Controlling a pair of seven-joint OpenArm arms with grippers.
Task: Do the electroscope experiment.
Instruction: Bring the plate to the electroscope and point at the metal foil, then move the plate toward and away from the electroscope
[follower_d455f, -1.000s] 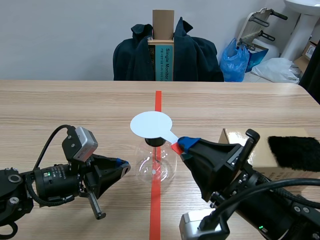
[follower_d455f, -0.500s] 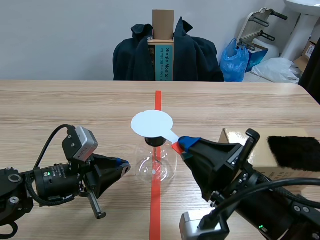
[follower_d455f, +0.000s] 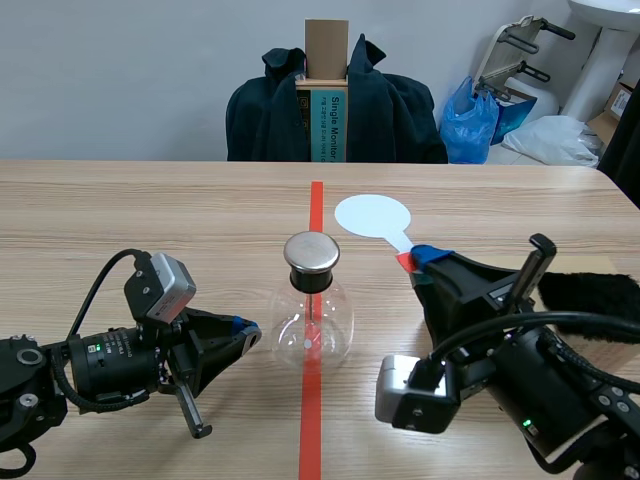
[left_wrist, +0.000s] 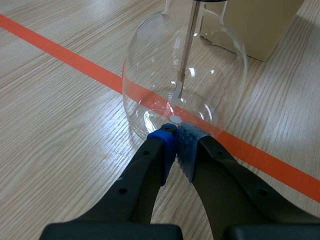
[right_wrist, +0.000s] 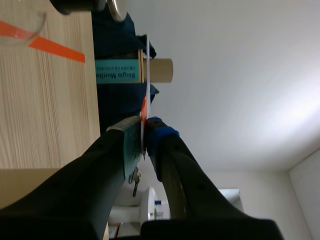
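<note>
The electroscope, a round glass flask (follower_d455f: 312, 325) with a metal cap (follower_d455f: 312, 253), stands on the red tape line at the table's middle. My right gripper (follower_d455f: 418, 258) is shut on the red handle of a white disc paddle (follower_d455f: 373, 215), held raised to the right of the cap and beyond it. In the right wrist view the paddle (right_wrist: 148, 60) shows edge-on between the pads, with the cap (right_wrist: 82, 6) off to one side. My left gripper (follower_d455f: 240, 330) lies low at the flask's left, shut on nothing. Its tips (left_wrist: 176, 137) sit at the base of the flask (left_wrist: 185, 75).
A black fur cloth (follower_d455f: 590, 292) lies at the right behind my right arm. A cardboard box (left_wrist: 255, 25) stands to the right of the flask. A chair draped with a dark jacket (follower_d455f: 335, 105) stands across the table.
My right gripper has carried the paddle from directly over the cap off to the right and farther away, uncovering the cap. The left arm has not moved.
</note>
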